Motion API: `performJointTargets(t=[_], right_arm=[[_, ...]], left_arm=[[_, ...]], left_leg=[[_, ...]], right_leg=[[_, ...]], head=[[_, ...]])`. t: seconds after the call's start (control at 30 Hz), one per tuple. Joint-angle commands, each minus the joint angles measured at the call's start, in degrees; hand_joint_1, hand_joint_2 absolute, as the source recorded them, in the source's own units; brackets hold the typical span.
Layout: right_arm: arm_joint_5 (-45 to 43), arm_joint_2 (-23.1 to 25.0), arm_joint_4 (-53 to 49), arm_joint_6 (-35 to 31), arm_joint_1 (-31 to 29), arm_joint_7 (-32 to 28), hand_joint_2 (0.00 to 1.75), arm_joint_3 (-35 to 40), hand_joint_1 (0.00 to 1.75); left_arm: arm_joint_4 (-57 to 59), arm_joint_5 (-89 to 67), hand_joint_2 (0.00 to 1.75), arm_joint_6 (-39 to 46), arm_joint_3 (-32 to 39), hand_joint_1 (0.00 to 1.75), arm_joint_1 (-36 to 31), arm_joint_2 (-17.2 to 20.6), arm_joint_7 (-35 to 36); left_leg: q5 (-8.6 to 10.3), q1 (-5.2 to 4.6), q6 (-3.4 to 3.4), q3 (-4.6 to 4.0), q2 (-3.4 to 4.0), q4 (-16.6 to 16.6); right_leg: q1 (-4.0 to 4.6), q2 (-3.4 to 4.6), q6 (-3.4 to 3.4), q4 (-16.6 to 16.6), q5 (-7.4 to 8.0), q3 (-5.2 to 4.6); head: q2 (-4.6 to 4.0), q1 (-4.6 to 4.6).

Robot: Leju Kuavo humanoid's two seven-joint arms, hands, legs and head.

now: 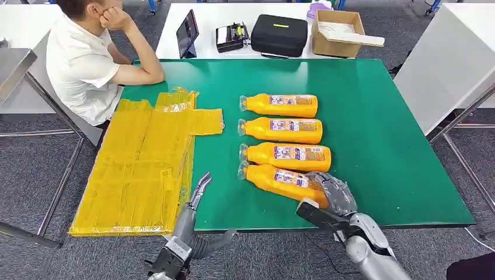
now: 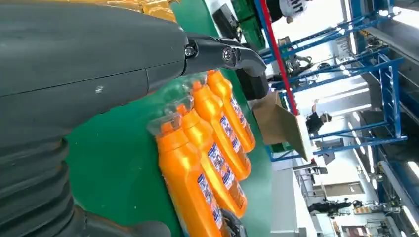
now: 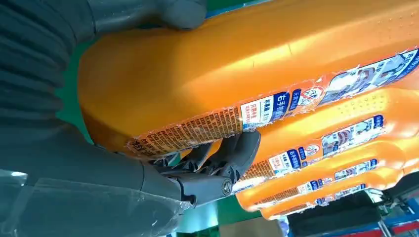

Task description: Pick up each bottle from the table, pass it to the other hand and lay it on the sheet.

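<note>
Several orange bottles lie side by side on the green table point(image 1: 373, 134), caps pointing toward the yellow sheet point(image 1: 140, 169). My right hand point(image 1: 333, 195) grips the base end of the nearest bottle point(image 1: 274, 179), which lies slightly askew on the table. In the right wrist view the thumb point(image 3: 173, 10) lies on one side of that bottle point(image 3: 222, 74) and the fingers point(image 3: 222, 158) curl around the other. My left hand point(image 1: 195, 221) hovers open at the table's front edge, between the sheet and the bottles, holding nothing. The left wrist view looks along the bottle row point(image 2: 207, 148).
A person point(image 1: 87, 64) sits at the table's far left corner, elbow resting on the green top near the sheet. Behind, a white table carries a tablet point(image 1: 188, 34), a black case point(image 1: 279, 35) and a cardboard box point(image 1: 338, 32). The green top to the right of the bottles is bare.
</note>
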Motion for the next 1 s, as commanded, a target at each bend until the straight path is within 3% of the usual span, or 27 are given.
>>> performJointTargets(t=[0.03,0.43,0.67,0.8,1.0], right_arm=[[-2.4,2.9,0.0,-2.0,3.6,-0.9,1.75,-1.5,1.75],[-7.6,5.3,-10.5,-4.9,6.6,-4.7,1.75,-3.3,1.75],[-8.0,5.4,-11.5,-5.8,6.6,-6.0,1.75,-3.3,1.75],[-9.1,5.8,-12.3,-6.9,6.3,-7.0,1.75,-3.5,1.75],[-9.1,5.9,-11.8,-6.9,5.8,-7.0,1.75,-3.4,1.75]], left_arm=[[1.3,7.0,1.75,-2.7,1.6,0.0,-1.0,-0.8,-0.6],[3.4,23.9,1.75,-6.6,4.9,0.0,-1.4,-2.5,2.8],[5.0,29.1,1.75,-7.7,5.9,0.0,-1.5,-3.0,5.1],[7.8,39.3,1.75,-10.8,7.9,0.0,-1.9,-3.4,10.8],[8.8,40.0,1.75,-11.1,7.6,0.0,-2.2,-3.1,10.5]], left_leg=[[-0.07,0.12,-0.04,0.13,-0.08,0.0],[-0.07,0.06,-0.03,-0.02,0.06,0.0],[-0.08,0.05,-0.01,-0.13,0.09,0.0],[-0.04,0.04,-0.01,-0.23,0.05,0.0],[-0.05,0.03,-0.02,-0.26,0.03,0.0]], right_leg=[[0.17,-0.19,-0.28,-0.1,-0.09,0.24],[0.09,0.01,-0.21,0.0,-0.05,0.06],[0.08,0.03,-0.21,0.0,-0.05,-0.01],[0.04,0.01,-0.18,0.0,-0.03,-0.12],[0.05,-0.02,-0.19,0.0,-0.04,-0.15]], head=[[0.0,0.0],[0.0,0.0],[0.0,0.0],[0.0,0.0],[0.0,-0.02]])
